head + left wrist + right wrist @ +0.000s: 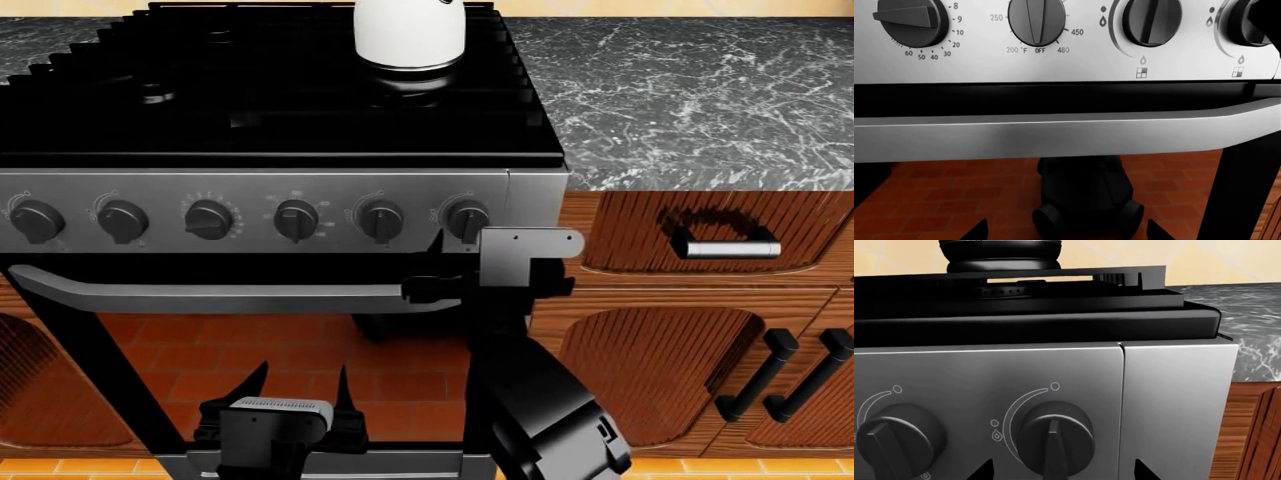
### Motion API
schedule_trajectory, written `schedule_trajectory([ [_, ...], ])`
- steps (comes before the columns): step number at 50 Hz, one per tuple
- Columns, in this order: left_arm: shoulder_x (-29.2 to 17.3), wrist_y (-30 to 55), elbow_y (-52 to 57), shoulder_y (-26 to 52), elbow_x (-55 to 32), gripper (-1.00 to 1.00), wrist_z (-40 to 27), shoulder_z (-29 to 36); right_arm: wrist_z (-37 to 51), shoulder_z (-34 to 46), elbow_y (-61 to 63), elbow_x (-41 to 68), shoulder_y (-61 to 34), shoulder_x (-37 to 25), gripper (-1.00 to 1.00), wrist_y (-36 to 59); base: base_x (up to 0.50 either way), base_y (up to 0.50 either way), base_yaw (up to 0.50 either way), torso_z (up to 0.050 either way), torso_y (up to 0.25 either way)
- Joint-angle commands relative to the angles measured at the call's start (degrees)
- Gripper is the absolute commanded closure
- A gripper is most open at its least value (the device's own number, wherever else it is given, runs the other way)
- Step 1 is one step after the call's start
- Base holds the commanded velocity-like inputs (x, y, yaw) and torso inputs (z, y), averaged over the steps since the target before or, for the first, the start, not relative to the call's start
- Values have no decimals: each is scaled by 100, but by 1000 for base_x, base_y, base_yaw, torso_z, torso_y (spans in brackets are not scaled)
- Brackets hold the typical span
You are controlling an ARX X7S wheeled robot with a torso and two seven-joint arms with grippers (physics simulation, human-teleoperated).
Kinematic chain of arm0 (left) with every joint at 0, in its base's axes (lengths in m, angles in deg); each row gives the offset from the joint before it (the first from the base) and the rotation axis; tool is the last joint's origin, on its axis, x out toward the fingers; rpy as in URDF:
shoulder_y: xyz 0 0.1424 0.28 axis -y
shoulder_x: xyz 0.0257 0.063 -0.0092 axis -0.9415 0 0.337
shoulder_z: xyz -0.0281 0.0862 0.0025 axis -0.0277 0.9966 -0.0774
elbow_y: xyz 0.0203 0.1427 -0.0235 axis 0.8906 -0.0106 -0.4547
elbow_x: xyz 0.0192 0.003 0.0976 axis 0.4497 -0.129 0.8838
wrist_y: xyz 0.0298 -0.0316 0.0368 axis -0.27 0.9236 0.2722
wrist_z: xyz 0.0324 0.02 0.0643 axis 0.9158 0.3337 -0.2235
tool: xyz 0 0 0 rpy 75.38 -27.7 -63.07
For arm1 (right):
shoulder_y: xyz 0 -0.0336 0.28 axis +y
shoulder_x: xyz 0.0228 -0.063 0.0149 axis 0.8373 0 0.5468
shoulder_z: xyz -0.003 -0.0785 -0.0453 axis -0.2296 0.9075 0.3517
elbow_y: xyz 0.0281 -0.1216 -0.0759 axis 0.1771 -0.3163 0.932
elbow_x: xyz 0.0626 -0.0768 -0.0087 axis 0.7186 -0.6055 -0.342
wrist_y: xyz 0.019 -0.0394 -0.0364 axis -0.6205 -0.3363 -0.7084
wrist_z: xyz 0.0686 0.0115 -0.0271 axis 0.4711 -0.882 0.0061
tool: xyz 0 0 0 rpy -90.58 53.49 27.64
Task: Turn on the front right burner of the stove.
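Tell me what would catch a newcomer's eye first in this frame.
The white kettle on the stove's black cooktop, at the back right. Then the row of six dark knobs along the grey panel, with the right arm's pincer raised just before the rightmost knob.

I see the stove (267,100) with a glossy black cooktop and a brushed grey steel panel (1174,405). Its knobs (1054,437) look matt dark plastic. On my right, the countertop (694,90) is polished grey marble above ribbed brown wooden cabinets (641,360). A smooth white kettle (408,32) gleams.
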Motion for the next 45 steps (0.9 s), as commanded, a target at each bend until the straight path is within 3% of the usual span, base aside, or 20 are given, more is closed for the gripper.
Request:
schedule_trajectory([
  [1,-25,-7,-9,9,-24,-100,-29,34,-60,126,-272,61,-95,-19,-100,-205,0,0,0,0,0],
  [41,-99,-12,-40,55,-121,-100,-116,137,-117,463,-815,242,-347,-104,-100,-663,0,0,0,0,0],
  [42,-101,-12,-41,57,-125,-100,-118,139,-113,471,-821,246,-353,-107,100,-664,0,0,0,0,0],
  [45,-106,-13,-41,58,-132,-100,-124,146,-100,494,-836,257,-366,-117,100,-666,0,0,0,0,0],
])
